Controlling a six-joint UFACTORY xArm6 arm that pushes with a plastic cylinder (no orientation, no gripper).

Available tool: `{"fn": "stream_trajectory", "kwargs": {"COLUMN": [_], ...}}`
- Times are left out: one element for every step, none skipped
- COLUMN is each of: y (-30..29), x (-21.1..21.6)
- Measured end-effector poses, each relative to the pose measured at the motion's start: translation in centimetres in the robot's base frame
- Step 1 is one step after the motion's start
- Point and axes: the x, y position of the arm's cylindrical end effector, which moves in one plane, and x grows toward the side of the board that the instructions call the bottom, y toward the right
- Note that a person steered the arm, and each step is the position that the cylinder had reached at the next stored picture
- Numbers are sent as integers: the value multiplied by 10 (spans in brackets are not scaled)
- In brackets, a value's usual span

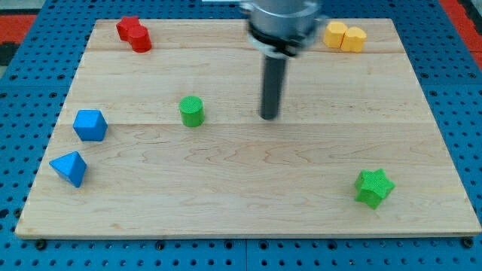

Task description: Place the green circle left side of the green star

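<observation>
Green blocks: two, green circle (192,111) left of centre, green star (373,187) well apart at lower right.
Blue blocks: two (89,125) (69,168), left edge.
Red blocks: two (133,33).
Yellow blocks: two (345,36).
Arm: upright, my tip (269,117) on wooden board (248,203), right of green circle, apart; no jaws.
</observation>
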Motion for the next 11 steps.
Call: {"fn": "stream_trajectory", "kwargs": {"y": [-77,-151,-113,-11,62,92,42,16,5,23,44], "x": [-40,-56,0,42,100,113,130,158,190,202,189]}}
